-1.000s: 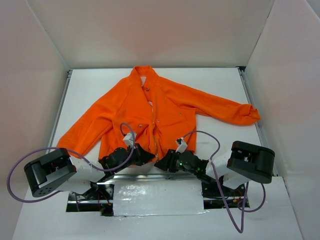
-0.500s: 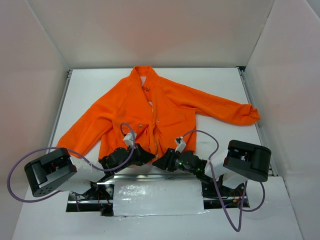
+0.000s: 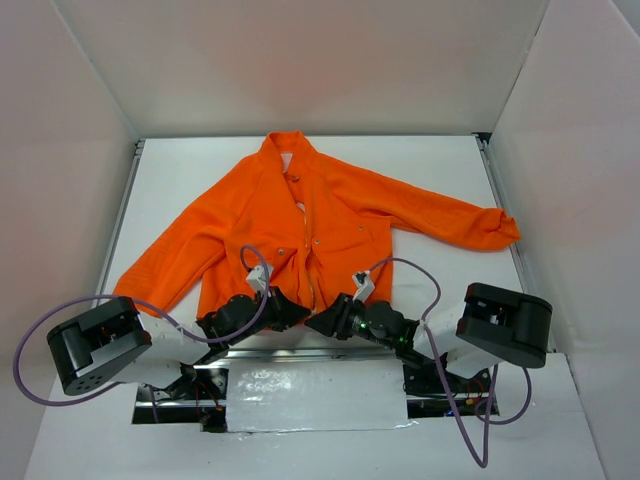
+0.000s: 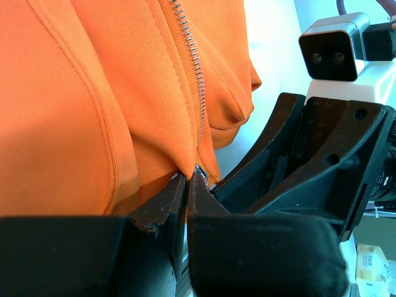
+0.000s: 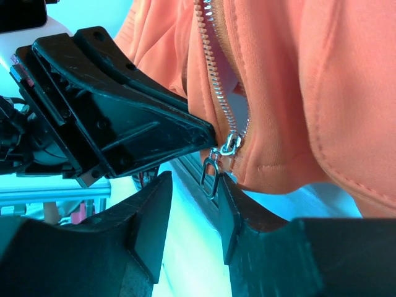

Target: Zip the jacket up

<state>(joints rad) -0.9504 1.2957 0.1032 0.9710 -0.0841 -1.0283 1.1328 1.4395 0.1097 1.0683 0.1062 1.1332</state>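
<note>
left gripper (image 4: 185, 183) pinches shut on the hem (image 4: 162, 162) of the bright orange fleece jacket (image 3: 330, 215), which lies just beyond both grippers. right gripper (image 5: 195, 185) gapes half-wide around the small metal zipper pull (image 5: 209, 176); best to clamp it squarely, hem taut.

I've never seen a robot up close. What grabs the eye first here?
The bright orange jacket spread across the white table, sleeves out wide, dominates the view. At its bottom hem, the left gripper is pinched shut on the fabric by the zipper's lower end, while the right gripper stands open around the small metal zipper pull.
</note>
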